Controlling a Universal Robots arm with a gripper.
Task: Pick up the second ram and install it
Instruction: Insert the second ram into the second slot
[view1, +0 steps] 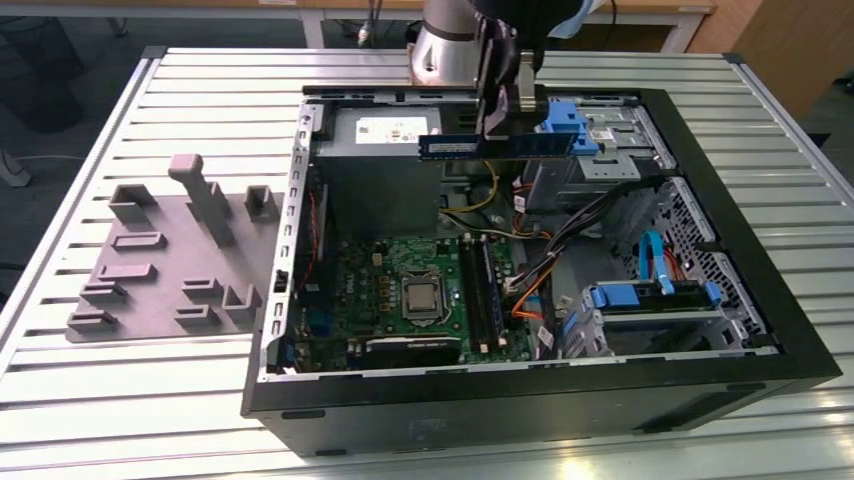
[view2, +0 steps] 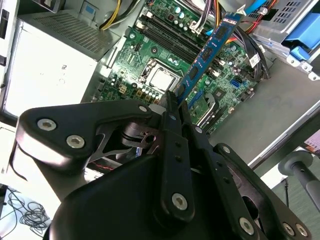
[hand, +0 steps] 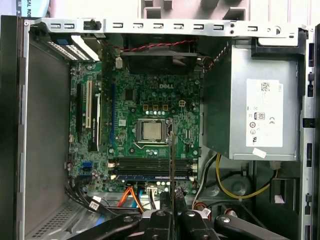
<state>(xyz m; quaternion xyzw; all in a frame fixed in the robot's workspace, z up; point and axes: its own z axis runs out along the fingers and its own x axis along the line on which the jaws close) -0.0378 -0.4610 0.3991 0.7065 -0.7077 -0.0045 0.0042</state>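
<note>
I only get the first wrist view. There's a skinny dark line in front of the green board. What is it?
Observer: That's the second ram seen edge-on; the second wrist view shows its flat blue face with chips.
Operator: Is something holding it?
Observer: Yes, the gripper is shut on it.
Operator: Is it plugged in?
Observer: No. In the exterior view it hangs level, high above the open computer case.

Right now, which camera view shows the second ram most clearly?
The second wrist view: the second ram shows its face and chips, sticking out of the shut gripper above the motherboard. The exterior view shows it level over the case, its middle behind the gripper. The first wrist view shows it edge-on, a thin line.
</note>
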